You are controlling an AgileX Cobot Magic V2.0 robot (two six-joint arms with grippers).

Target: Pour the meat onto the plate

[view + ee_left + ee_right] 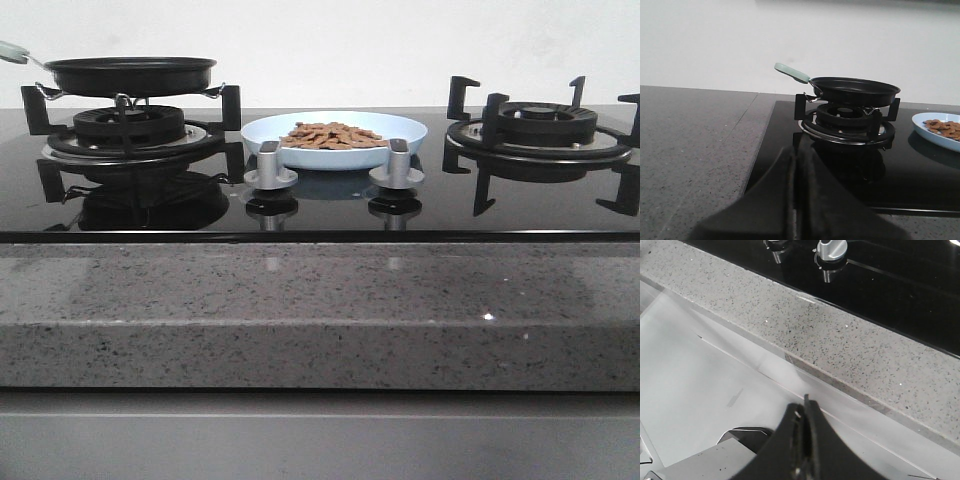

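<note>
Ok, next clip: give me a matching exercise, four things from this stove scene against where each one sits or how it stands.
Things:
1. meat
2. frying pan
3. plate
4. left end effector

Places or states:
A. on the left burner
B. heaped on the plate
C. shut, holding nothing
D. on the black glass between the two burners

Pairs: 1-B, 2-A, 3-D, 4-C

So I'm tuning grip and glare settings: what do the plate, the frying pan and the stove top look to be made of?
The plate looks like glazed ceramic or melamine: pale blue, smooth, glossy. The frying pan seems to be dark-coated metal with a matte black finish and a pale green, likely plastic, handle. The stove top looks like black glass, since it mirrors the knobs and burners.
</note>
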